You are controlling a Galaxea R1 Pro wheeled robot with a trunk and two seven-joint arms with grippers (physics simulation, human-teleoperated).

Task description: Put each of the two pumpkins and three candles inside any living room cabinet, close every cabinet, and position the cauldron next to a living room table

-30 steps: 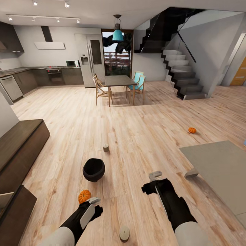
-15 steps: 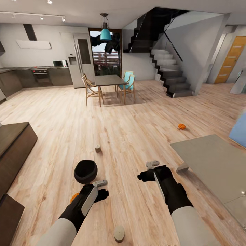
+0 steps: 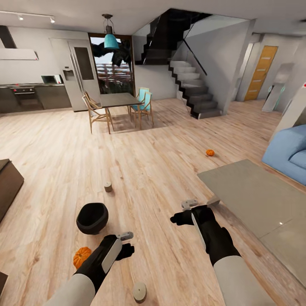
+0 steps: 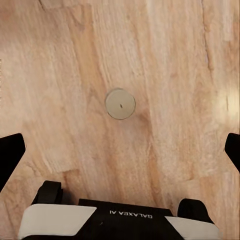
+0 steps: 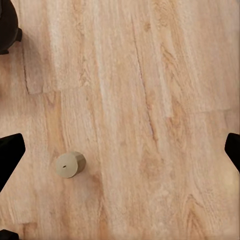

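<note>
Both the left claw [image 3: 126,235] and right claw [image 3: 189,204] hang wide open and empty above the floor [image 3: 161,170], a candle [image 3: 139,292] at six o'clock, the cauldron [image 3: 92,218] at nine.

This is a home, open-plan, with a pale wood floor [image 3: 161,140] running through all of it. Far ahead of the grippers on the left is a kitchen, with dark counters [image 3: 38,95], an oven [image 3: 23,91], a microwave [image 3: 50,79] and a tall fridge [image 3: 78,74]. A dining table [image 3: 115,100] with chairs [image 3: 142,104] stands under a teal lamp [image 3: 111,41]. A dark staircase [image 3: 193,91] climbs beyond, and to the right lie a low grey table [image 3: 255,199] and a blue sofa [image 3: 289,153].
</note>
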